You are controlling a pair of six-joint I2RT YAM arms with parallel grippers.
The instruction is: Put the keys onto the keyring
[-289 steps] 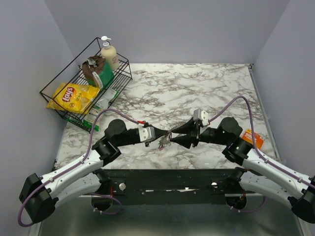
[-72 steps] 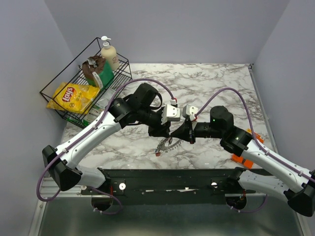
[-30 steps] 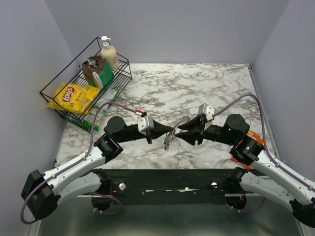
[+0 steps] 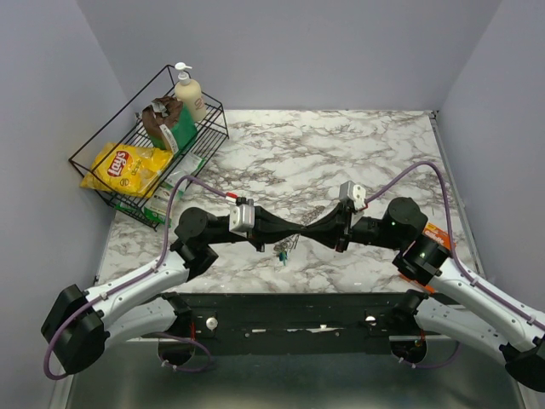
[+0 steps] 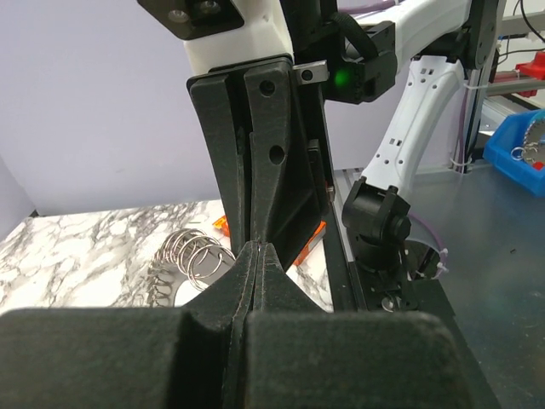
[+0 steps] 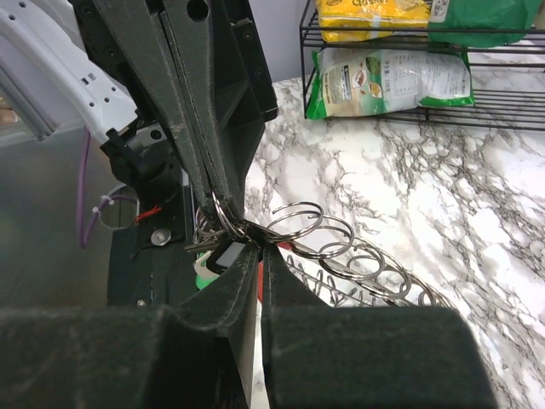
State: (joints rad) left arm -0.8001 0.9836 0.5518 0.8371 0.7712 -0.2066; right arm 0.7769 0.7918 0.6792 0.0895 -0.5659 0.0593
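Right of the wire basket (image 4: 116, 112) and nearer the arm bases, the left gripper (image 4: 295, 228) is clamped tight, its tips on a loop of the keyring (image 6: 328, 247). A second ago it held that hoop lifted and stretched toward the other arm. Now the coil sags beneath the meeting point, with the keys (image 4: 282, 252) bunched at its end, low over the tabletop (image 4: 341, 153). Farther right of the basket, the right gripper (image 4: 313, 232) has moved in tip to tip. Its jaws, open a second ago, are down to a narrow slit pinched on the same loop. That reads as a two-handed hold for prying the ring open, though no key looks freshly threaded. The left gripper also sits higher than a second back.
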